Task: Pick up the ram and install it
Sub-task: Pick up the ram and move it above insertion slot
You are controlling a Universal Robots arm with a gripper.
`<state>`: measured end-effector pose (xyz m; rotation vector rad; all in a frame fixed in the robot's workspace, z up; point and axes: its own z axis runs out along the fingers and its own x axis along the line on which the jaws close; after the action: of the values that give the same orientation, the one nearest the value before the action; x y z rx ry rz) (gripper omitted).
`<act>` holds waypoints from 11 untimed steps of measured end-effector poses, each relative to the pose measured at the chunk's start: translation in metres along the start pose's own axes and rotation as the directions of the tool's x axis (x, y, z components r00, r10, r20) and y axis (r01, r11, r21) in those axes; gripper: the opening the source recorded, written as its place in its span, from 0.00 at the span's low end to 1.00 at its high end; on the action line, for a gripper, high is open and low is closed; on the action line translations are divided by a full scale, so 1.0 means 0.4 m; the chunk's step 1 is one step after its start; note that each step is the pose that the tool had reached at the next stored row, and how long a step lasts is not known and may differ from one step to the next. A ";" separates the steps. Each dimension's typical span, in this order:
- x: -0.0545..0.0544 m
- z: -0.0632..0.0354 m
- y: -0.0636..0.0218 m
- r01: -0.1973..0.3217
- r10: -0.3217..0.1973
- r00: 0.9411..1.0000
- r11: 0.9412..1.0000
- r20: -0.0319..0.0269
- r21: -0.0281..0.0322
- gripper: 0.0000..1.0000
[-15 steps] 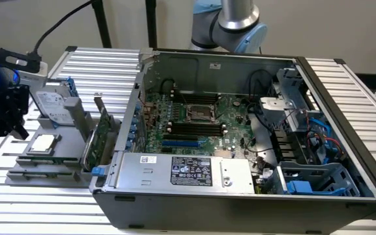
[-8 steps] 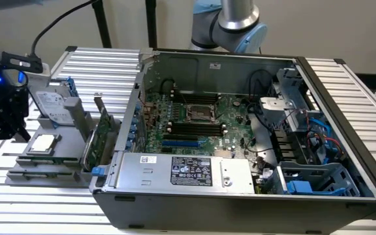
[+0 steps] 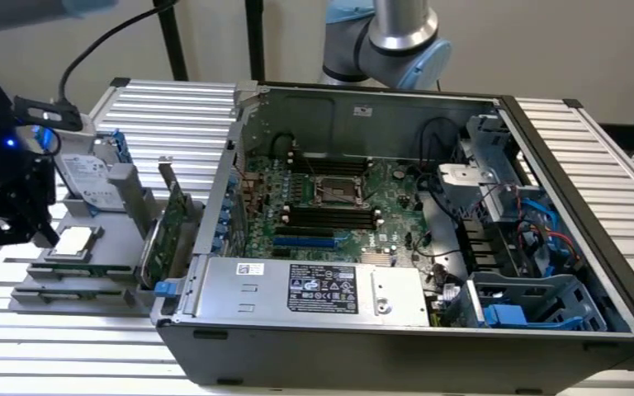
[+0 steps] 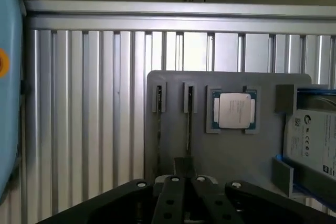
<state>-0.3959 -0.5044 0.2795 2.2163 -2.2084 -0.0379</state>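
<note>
Wrist view: the claw [image 4: 184, 174] hangs over the gray tray [image 4: 236, 156], in line with the ram [image 4: 188, 124], which stands on edge there. I cannot tell whether the claw is open or closed. A processor [image 4: 233, 110] lies just beside the ram. The open computer case [image 3: 405, 346] sits to the exterior view's right.

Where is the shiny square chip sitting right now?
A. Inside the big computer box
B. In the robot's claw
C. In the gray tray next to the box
C. The silver square chip lies in its own pocket of the gray tray, which sits beside the open computer case. The gripper hangs over another part of the tray, apart from the chip.
</note>
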 end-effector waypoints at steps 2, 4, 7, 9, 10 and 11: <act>0.013 0.003 -0.008 0.000 0.000 1.000 1.000 0.000 -0.002 1.00; 0.018 0.010 -0.012 0.000 0.000 1.000 1.000 0.000 -0.002 1.00; 0.024 0.023 -0.013 0.000 0.000 1.000 1.000 0.000 -0.002 1.00; 0.027 0.033 -0.013 0.000 0.000 1.000 1.000 0.000 -0.002 1.00; 0.029 0.037 -0.013 0.000 0.000 1.000 1.000 0.000 -0.002 1.00; 0.031 0.042 -0.013 0.000 0.000 1.000 1.000 0.000 -0.002 1.00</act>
<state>-0.3909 -0.5167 0.2626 2.2153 -2.2074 -0.0398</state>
